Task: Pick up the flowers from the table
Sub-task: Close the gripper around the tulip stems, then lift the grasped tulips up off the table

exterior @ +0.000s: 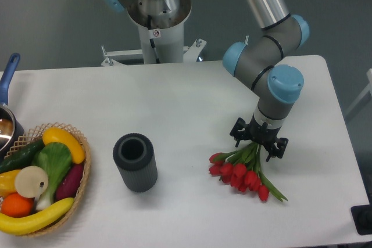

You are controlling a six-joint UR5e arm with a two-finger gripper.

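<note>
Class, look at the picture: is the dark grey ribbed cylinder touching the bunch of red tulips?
Apart. The fixed camera view shows a clear strip of bare white table between the cylinder and the nearest buds of the flowers.
</note>
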